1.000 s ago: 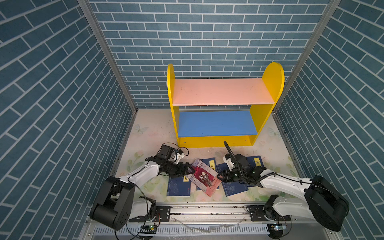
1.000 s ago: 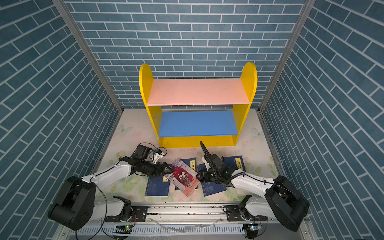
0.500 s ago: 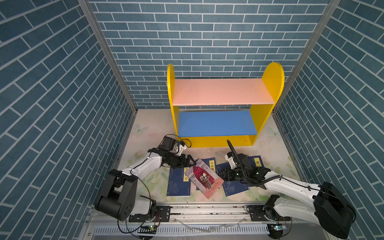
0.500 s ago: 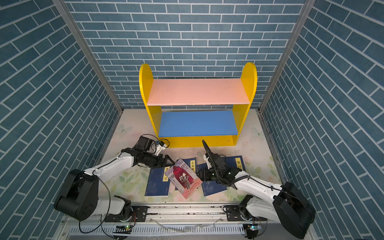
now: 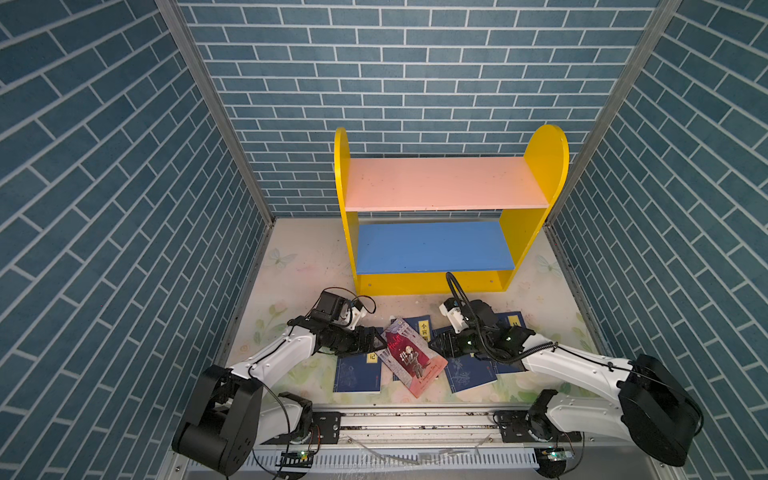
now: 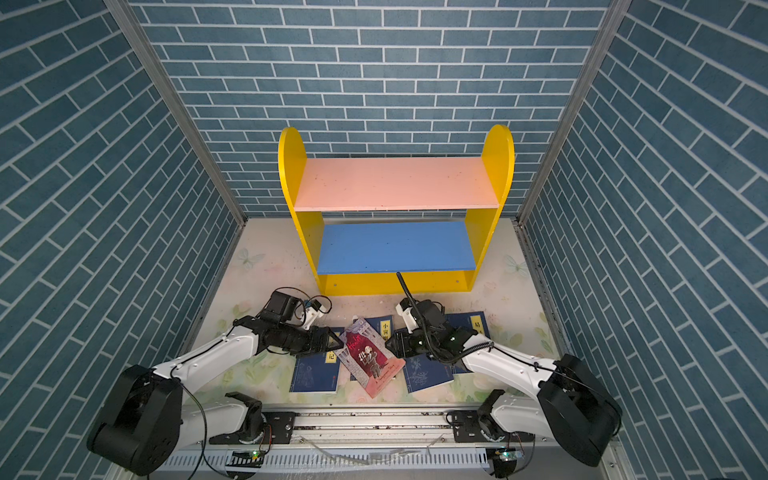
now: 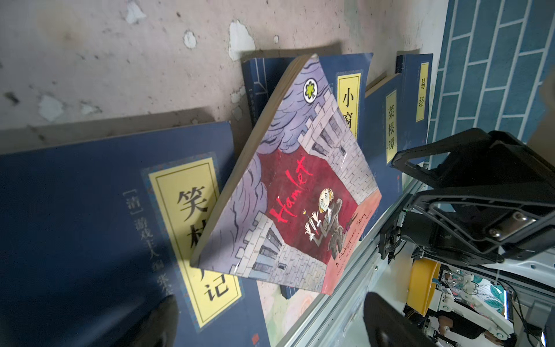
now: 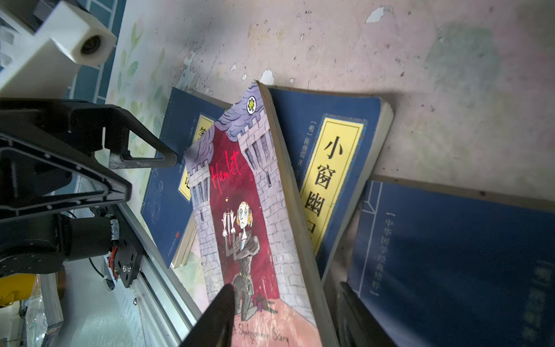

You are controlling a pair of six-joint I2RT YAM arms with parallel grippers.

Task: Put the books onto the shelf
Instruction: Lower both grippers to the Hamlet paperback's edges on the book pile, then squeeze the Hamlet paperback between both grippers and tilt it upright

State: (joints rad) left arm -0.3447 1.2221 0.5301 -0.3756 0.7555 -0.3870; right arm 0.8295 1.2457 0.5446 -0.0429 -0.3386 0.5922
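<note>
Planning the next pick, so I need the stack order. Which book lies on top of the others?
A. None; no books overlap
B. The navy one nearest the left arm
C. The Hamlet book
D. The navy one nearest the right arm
C: the Hamlet book lies askew over the edge of the navy book beside it, hiding part of that book's yellow label. The left wrist view shows the same overlap.

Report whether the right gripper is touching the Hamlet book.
Cannot tell. Right wrist view: the right gripper straddles the Hamlet book at its edge; contact isn't plain.
</note>
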